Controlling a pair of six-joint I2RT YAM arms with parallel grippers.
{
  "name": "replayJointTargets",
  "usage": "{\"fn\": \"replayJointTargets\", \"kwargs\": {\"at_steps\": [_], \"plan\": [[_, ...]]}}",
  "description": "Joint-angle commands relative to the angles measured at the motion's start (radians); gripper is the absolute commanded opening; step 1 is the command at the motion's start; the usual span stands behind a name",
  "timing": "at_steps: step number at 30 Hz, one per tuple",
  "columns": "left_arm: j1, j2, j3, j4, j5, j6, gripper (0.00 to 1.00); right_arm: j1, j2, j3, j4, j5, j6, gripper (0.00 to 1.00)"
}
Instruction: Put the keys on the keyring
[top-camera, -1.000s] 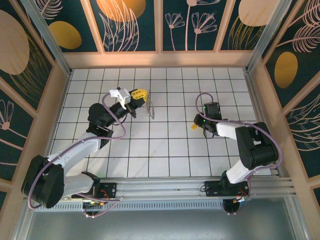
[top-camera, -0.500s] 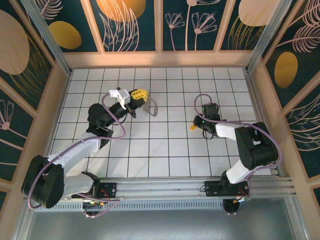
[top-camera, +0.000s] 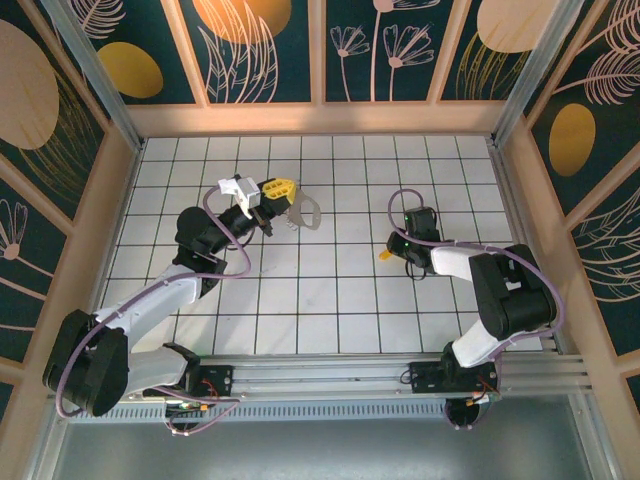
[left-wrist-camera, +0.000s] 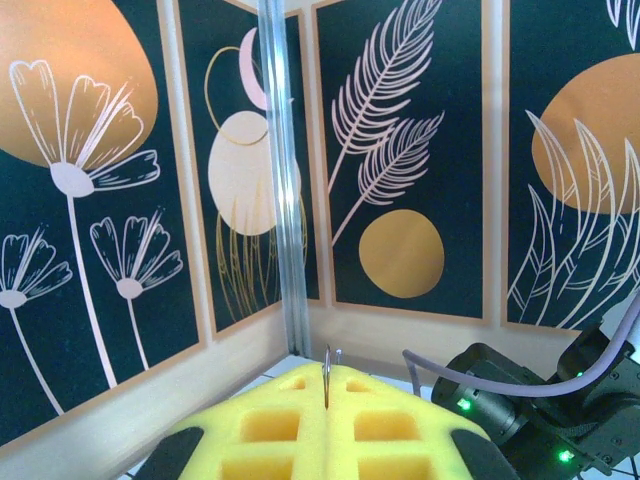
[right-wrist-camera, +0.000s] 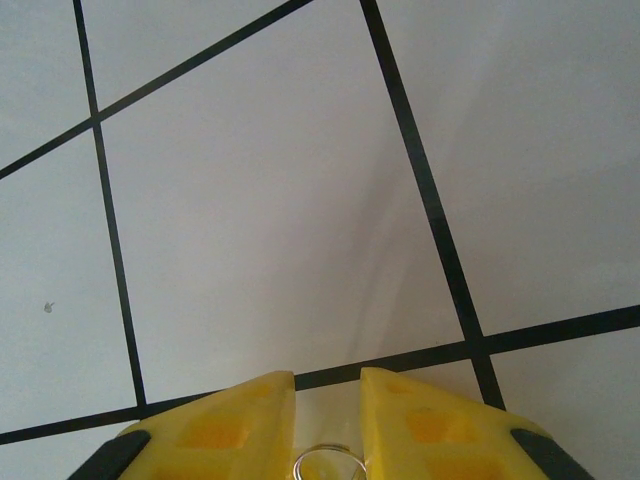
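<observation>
The table was white tile ruled by a black grid. The wall panels were dark teal, printed with orange and gold discs and pale cream line-drawn leaves and flowers, and framed in light tan wood. The left gripper and the right gripper had bright yellow pads. The arms were black and pale grey, each looped by a mauve cable. The keyring looked grey-tan; a small ring shone silver
</observation>
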Motion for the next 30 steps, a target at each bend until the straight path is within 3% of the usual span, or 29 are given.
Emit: {"fn": "replayJointTargets", "kwargs": {"at_steps": [1,5,10,30], "plan": [[-0.005,0.005,0.001,0.058,0.010,-0.013,0.00,0.022,0.006,-0.011,-0.013,0.020,-0.029,0.24],[-0.005,0.006,-0.001,0.054,0.007,-0.010,0.00,0.035,0.024,0.003,-0.014,0.021,-0.032,0.17],[-0.005,0.008,0.001,0.049,0.007,-0.007,0.00,0.041,0.024,0.012,-0.017,0.018,-0.032,0.00],[-0.005,0.028,0.010,0.056,0.015,-0.014,0.00,0.056,-0.126,0.016,-0.043,-0.023,-0.004,0.00]]}}
